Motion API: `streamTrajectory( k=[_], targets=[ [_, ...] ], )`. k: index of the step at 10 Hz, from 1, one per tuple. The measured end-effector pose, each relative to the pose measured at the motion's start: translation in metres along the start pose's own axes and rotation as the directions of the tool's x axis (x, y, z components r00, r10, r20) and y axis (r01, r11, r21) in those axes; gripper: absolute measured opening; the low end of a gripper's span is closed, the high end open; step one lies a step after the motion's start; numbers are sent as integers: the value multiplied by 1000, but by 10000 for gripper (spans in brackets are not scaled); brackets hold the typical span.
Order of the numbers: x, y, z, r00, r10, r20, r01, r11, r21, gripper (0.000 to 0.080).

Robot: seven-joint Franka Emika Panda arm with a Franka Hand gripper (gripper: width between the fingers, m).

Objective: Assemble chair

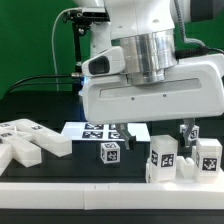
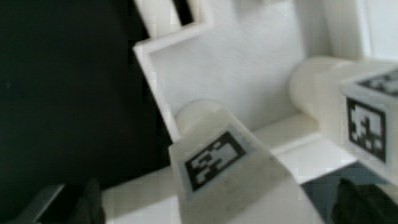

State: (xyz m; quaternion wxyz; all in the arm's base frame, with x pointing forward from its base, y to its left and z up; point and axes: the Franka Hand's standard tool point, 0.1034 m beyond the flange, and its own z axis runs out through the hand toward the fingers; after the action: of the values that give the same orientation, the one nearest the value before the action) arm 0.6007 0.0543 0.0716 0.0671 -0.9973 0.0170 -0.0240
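Observation:
The partly built chair (image 1: 182,157) stands at the exterior view's right: chunky white blocks and posts with black-and-white tags. My gripper (image 1: 187,132) hangs just above it, with its dark fingers reaching down on either side of the left tagged post. In the wrist view the gripper (image 2: 214,207) is open. A white tagged post (image 2: 222,158) rises between the dark fingers (image 2: 64,205) without visibly touching them. A second tagged block (image 2: 365,120) and a flat white slab (image 2: 214,70) lie beyond it.
Several loose white chair parts (image 1: 25,141) lie at the exterior view's left. The marker board (image 1: 92,129) lies flat in the middle, with a lone small tagged cube (image 1: 108,151) in front of it. A white ledge (image 1: 60,187) runs along the front.

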Motion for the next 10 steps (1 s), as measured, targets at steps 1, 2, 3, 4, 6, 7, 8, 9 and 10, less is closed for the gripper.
streamTrajectory(
  k=[1, 2, 3, 4, 6, 7, 8, 9, 10],
  targets=[
    [1, -10, 2, 998, -61, 4, 61, 998, -17, 649],
    [0, -14, 3, 998, -55, 4, 55, 998, -18, 649],
    [0, -10, 2, 999, -43, 4, 43, 999, -19, 529],
    [0, -10, 2, 1000, 5, 3, -5, 1000, -19, 529],
    [1, -4, 2, 986, 166, -4, -166, 986, -25, 299],
    [2, -4, 1, 967, 256, -7, -256, 966, -24, 299],
    [2, -5, 0, 915, 402, -13, -402, 915, -21, 296],
    [2, -7, 0, 831, 556, -18, -556, 831, -21, 294],
    [1, -11, 1, 732, 681, -19, -681, 732, -21, 294]
  ],
)
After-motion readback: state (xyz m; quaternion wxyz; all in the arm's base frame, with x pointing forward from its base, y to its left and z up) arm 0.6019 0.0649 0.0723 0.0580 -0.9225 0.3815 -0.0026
